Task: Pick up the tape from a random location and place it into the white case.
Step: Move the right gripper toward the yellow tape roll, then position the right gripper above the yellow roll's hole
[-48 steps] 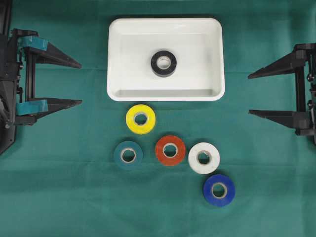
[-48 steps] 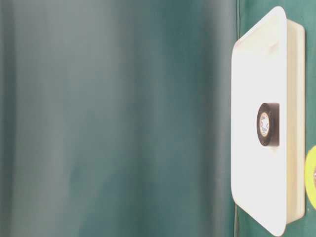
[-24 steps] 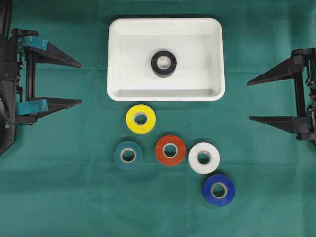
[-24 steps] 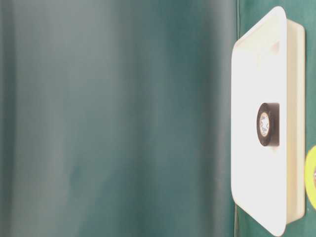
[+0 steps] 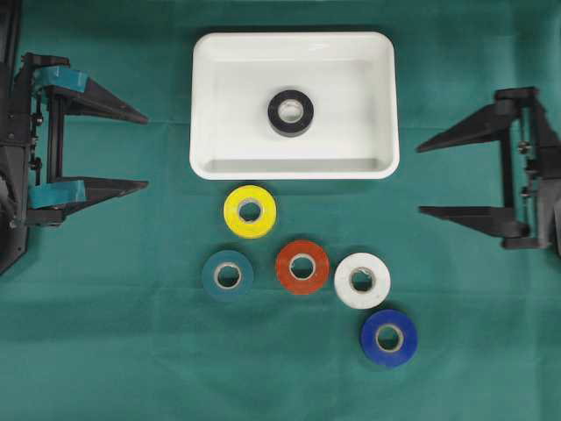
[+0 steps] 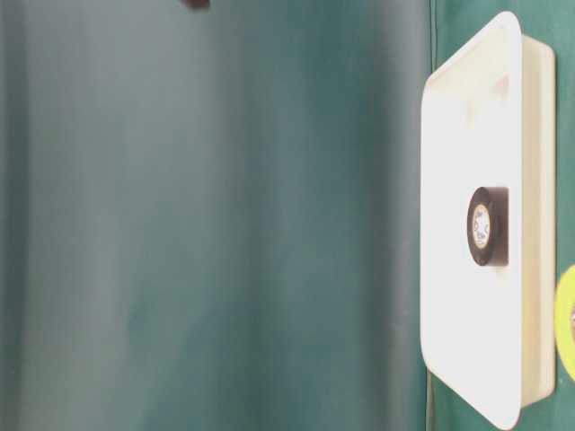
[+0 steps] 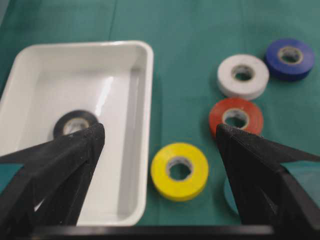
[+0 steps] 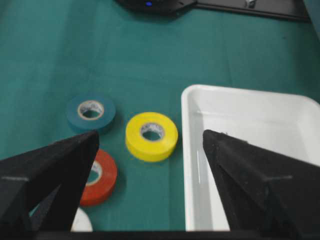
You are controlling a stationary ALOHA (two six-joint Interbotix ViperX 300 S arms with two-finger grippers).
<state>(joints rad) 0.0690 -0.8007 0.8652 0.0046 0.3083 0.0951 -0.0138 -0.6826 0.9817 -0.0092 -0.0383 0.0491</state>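
One black tape roll (image 5: 291,112) already lay flat mid-tray in the white case (image 5: 210,53), a glossy round-cornered plastic tray near the far edge of the green cloth (image 5: 105,351). Five left outside toward the near edge: yellow roll (image 5: 250,211), teal roll (image 5: 228,275), red roll (image 5: 302,267), white roll (image 5: 362,281), blue roll (image 5: 389,338). Left gripper (image 5: 145,150) and right gripper (image 5: 419,178) both spread wide, empty, well apart from the rolls.
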